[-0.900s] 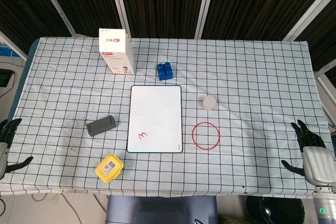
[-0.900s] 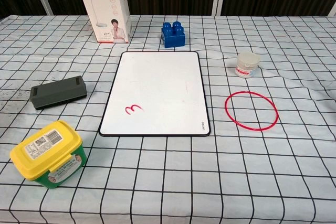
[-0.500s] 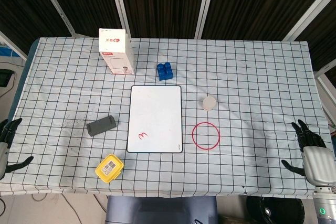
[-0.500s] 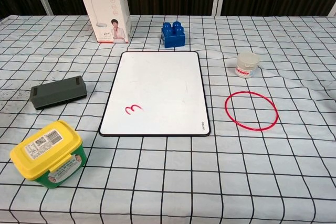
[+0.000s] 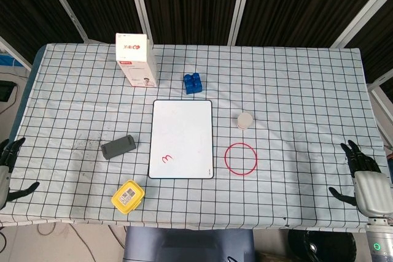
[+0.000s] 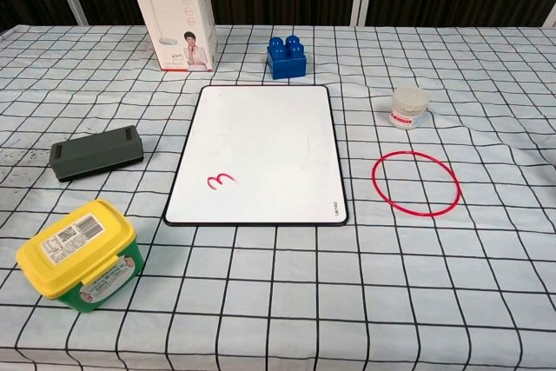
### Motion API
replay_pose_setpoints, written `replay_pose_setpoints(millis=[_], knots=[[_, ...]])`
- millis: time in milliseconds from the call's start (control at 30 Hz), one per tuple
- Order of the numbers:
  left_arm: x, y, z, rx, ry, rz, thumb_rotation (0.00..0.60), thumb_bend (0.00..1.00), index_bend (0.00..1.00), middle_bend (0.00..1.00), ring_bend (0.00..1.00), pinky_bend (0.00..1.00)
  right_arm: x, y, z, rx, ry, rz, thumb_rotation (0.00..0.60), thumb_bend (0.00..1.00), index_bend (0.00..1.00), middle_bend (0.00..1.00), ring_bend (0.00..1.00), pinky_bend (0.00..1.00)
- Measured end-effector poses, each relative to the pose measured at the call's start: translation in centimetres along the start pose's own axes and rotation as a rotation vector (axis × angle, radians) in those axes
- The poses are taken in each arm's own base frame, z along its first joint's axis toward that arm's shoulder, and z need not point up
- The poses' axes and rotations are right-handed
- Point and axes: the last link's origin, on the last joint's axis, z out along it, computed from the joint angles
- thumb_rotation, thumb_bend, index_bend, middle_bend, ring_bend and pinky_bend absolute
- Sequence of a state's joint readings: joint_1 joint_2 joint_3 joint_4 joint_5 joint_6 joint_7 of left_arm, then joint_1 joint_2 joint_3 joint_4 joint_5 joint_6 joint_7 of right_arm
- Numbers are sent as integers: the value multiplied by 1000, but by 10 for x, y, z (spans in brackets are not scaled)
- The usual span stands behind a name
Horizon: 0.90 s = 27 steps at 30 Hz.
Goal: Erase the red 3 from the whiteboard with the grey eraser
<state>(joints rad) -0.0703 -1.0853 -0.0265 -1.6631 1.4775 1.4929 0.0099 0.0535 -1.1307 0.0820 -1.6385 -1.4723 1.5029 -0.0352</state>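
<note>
Two hands of mine hover at the near corners of the bench [image 5: 295,78], both empty with fingers spread. My left hand [image 5: 7,173] hangs off the left edge, and my right hand [image 5: 363,179] is held above the right edge; only the head view shows them, and both are well apart from everything I have to work with.

The whiteboard [image 6: 261,141] lies flat in the middle of the checked cloth, its long side running away from me. The red 3 [image 6: 221,181] is still on it, in the near left part of the board, turned on its side. The grey eraser [image 6: 95,151] lies flat on the cloth to the left of the board, apart from it and roughly level with the board's near half, untouched by either hand.

Near me on the left, in front of the eraser, stands a yellow-lidded tub [image 6: 80,255] with a barcode label on its lid. Beyond the far edge of the board are a blue toy brick [image 6: 286,56], just off the board's far right corner, and an upright white carton [image 6: 169,11] with a red band, further left. To the right of the board lie a small white jar [image 6: 409,107] and, nearer to me, a thin red ring [image 6: 415,182] flat on the cloth.
</note>
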Motion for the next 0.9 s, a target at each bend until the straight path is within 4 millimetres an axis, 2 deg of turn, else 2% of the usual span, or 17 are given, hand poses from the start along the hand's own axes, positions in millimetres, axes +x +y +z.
replay_pose_setpoints(millis=[167, 467, 900], knots=[[-5, 6, 4, -27, -48, -6, 600, 81, 0, 115, 0, 52, 0, 0, 0, -2, -4, 6, 600, 49, 0, 50, 175, 204], [-5, 35, 32, -48, -125, 50, 600, 88, 0, 118, 0, 54, -1, -1, 1, -1, -9, 8, 600, 49, 0, 50, 175, 204], [-10, 88, 111, -20, -317, 85, 600, 124, 26, 183, 0, 61, -2, -1, 1, -5, -15, 13, 600, 49, 0, 50, 175, 204]])
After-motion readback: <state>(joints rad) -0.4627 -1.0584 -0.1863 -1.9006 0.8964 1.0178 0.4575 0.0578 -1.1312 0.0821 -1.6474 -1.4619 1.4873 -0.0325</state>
